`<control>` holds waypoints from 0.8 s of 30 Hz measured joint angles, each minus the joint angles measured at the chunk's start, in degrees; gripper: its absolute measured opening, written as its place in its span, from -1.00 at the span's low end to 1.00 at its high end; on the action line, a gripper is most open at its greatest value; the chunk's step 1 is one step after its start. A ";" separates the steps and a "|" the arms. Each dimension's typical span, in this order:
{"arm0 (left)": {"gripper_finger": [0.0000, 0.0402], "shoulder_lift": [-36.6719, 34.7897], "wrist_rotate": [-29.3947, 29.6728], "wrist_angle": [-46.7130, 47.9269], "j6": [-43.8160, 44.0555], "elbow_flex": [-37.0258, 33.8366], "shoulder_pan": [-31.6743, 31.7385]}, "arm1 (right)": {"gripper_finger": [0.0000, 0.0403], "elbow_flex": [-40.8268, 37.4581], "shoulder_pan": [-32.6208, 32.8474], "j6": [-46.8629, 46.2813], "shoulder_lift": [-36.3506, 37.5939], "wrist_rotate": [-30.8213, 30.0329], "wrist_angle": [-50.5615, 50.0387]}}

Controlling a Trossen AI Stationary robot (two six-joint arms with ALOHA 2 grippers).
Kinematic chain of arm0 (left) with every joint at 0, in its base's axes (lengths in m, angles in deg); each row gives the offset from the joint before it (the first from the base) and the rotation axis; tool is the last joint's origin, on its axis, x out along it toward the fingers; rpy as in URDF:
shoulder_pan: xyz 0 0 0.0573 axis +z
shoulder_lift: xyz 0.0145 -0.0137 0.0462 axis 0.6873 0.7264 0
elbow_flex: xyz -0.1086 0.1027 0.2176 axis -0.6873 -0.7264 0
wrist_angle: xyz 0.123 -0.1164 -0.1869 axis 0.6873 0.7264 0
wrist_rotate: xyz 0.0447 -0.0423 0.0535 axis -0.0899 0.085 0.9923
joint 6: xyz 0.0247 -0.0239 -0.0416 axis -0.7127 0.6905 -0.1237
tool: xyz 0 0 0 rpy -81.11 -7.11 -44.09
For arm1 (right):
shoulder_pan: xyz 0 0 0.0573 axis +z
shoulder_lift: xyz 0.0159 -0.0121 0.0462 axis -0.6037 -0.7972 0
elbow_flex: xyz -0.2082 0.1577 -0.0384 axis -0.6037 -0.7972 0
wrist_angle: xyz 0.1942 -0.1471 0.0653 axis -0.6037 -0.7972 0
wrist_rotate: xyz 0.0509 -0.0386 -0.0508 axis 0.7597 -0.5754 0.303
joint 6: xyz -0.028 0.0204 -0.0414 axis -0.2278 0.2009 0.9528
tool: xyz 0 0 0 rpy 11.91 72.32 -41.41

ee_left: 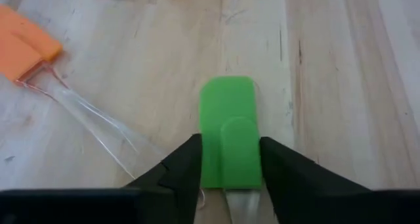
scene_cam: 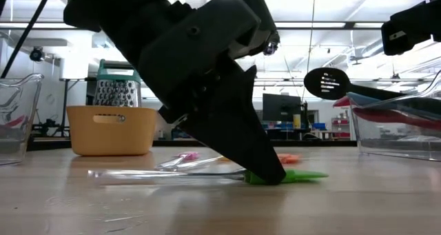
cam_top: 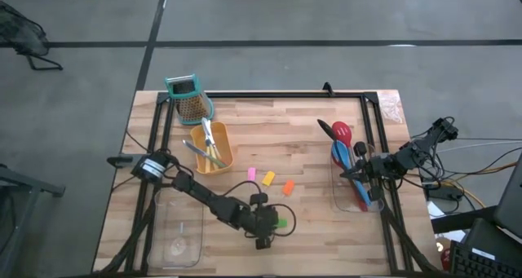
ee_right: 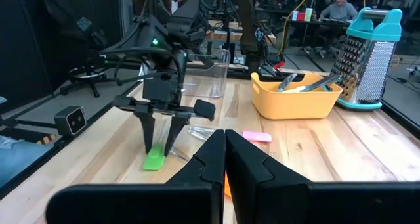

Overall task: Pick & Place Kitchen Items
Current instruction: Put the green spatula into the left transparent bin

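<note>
Two fingers of left gripper (ee_left: 230, 165) sit part open around green-tipped tool (ee_left: 228, 132), flat on table near yellow tray (cam_top: 210, 147). Best squeeze evenly, then lift straight. Right gripper (ee_right: 225, 152) pinched shut, empty, far past yellow tray.

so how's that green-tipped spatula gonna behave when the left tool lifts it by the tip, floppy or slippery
The green-tipped spatula lies flat between the left tool's open fingers. Its thin green blade probably flexes a little under a squeeze. The long clear handle looks smooth and light; gripped at the tip, it may droop or swing. Being flat, it seems unlikely to roll.
</note>
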 joint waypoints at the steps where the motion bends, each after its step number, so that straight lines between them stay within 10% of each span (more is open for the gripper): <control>1: -0.30 0.01 -0.31 -0.22 0.01 -0.01 0.01 | -0.96 0.00 -0.02 0.06 0.00 0.00 0.00; 13: -0.95 -0.02 -5.41 -1.75 -3.97 0.89 0.14 | -0.96 0.00 -0.02 0.00 0.00 0.00 0.00; 24: -0.95 -3.88 -6.52 1.97 -4.37 0.72 -0.65 | -0.96 0.00 -0.02 0.08 0.00 0.00 0.01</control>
